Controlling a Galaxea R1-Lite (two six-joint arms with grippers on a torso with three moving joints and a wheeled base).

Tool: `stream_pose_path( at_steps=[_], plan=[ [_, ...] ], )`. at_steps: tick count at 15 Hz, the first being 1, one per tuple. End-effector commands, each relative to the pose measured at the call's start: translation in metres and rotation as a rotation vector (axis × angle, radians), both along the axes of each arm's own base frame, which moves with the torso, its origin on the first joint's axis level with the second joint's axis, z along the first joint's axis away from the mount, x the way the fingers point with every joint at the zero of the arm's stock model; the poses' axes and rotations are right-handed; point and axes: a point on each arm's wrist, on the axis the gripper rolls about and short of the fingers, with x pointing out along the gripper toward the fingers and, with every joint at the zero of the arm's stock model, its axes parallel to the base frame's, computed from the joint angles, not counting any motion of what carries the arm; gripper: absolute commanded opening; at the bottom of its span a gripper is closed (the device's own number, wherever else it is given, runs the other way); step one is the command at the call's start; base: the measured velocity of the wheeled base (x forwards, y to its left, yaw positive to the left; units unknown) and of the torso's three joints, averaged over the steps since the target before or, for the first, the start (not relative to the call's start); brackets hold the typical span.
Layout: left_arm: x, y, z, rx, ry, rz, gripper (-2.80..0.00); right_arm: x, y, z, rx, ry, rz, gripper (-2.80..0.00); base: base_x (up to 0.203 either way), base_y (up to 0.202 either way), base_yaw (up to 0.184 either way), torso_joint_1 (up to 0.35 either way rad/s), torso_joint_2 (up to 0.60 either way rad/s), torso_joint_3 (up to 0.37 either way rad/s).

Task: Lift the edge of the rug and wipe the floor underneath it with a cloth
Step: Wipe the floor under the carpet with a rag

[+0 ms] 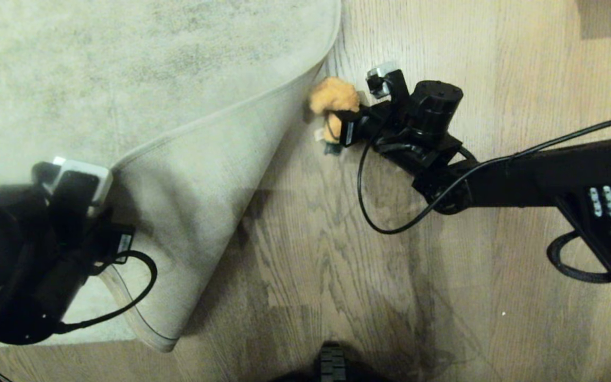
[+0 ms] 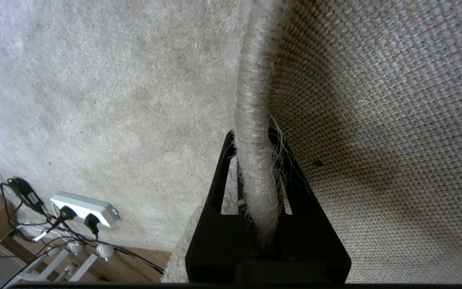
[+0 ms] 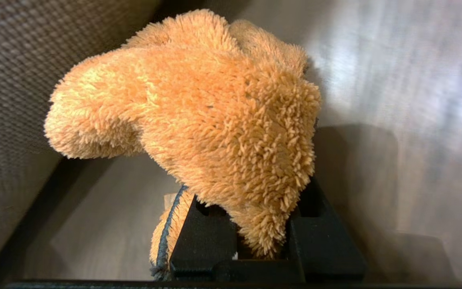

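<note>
The rug edge (image 2: 255, 120), a bound hem with loose frayed threads, is pinched between the closed fingers of the left gripper (image 2: 255, 160), which holds a corner of the pale grey-beige rug (image 1: 125, 63) folded back so its woven beige backing (image 1: 204, 201) faces up. In the head view this gripper sits at the left, above the turned-over flap. The floor (image 1: 337, 254), light brown wood-grain planks, lies bare beside the fold.

The right gripper (image 3: 255, 241) is nearly closed on the cloth (image 3: 199, 112), a fuzzy orange-tan rag with a dark stitched border; most of it bulges out beyond the fingertips. In the head view the cloth sits just beside the raised backing, right at the fold line, low over the planks; whether it touches the wood cannot be told.

Near the rug's edge, in the left wrist view, a white power strip (image 2: 84, 206) with black plugs lies on the rug, its tangled cables running off onto the floor.
</note>
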Motion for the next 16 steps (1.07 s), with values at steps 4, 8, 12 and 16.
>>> stream_pose_path(
  at_steps=[4,8,12,16],
  plan=[
    [0.001,0.000,0.002,-0.001,-0.010,0.004,-2.80,-0.047,0.024,-0.030,-0.069,0.125,0.099,-2.80,0.000,0.000,0.000,0.000,0.00,0.000],
    [0.001,0.000,0.002,-0.001,-0.010,0.003,-2.80,-0.112,0.065,-0.074,-0.144,0.223,0.257,-2.80,0.000,0.000,0.000,0.000,0.00,0.000],
    [0.002,0.000,0.001,0.000,-0.007,0.002,-2.80,-0.157,0.096,-0.113,-0.192,0.266,0.362,-2.80,0.000,0.000,0.000,0.000,0.00,0.000],
    [0.002,0.000,0.001,0.001,-0.007,0.004,-2.80,-0.159,0.105,-0.140,-0.192,0.267,0.379,-2.80,0.000,0.000,0.000,0.000,0.00,0.000]
  ],
)
